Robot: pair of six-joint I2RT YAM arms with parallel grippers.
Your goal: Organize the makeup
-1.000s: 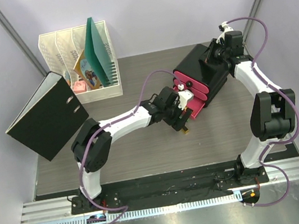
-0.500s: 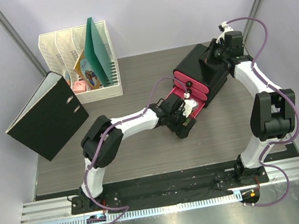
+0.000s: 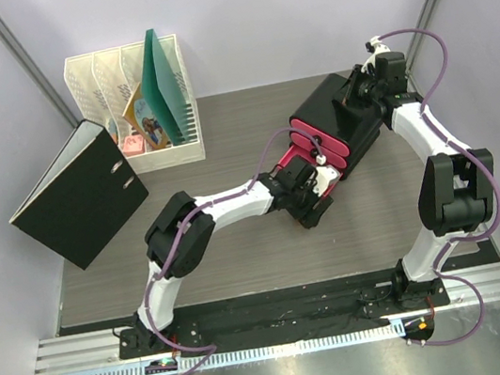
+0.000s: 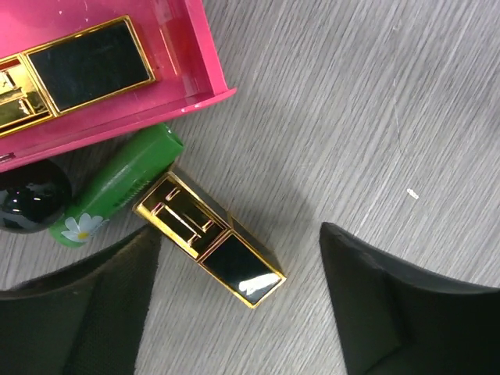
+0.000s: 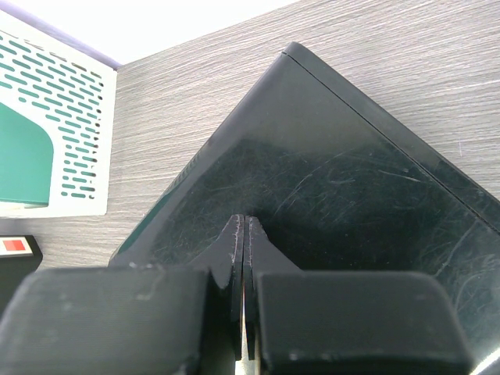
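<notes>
In the left wrist view, a gold-and-black case (image 4: 211, 238) lies flat on the wooden table. My left gripper (image 4: 242, 312) hangs just above it, open, one finger on each side and neither touching it. A small green tube (image 4: 117, 195) with a daisy print lies beside the black round knob on the front of the open pink drawer (image 4: 195, 70). Another gold-and-black case (image 4: 86, 62) rests inside that drawer. My right gripper (image 5: 244, 223) is shut, its tips resting on the top of the black box (image 5: 351, 195).
The black box with pink drawers (image 3: 339, 121) stands at the back right. A white file rack (image 3: 132, 106) with a green folder stands at the back left. A black binder (image 3: 75, 196) leans at the left. The left gripper (image 3: 314, 198) sits by the open drawer.
My left arm has moved slightly right by the open pink drawer and its wrist is still turned down over the table. The right arm has not moved.
</notes>
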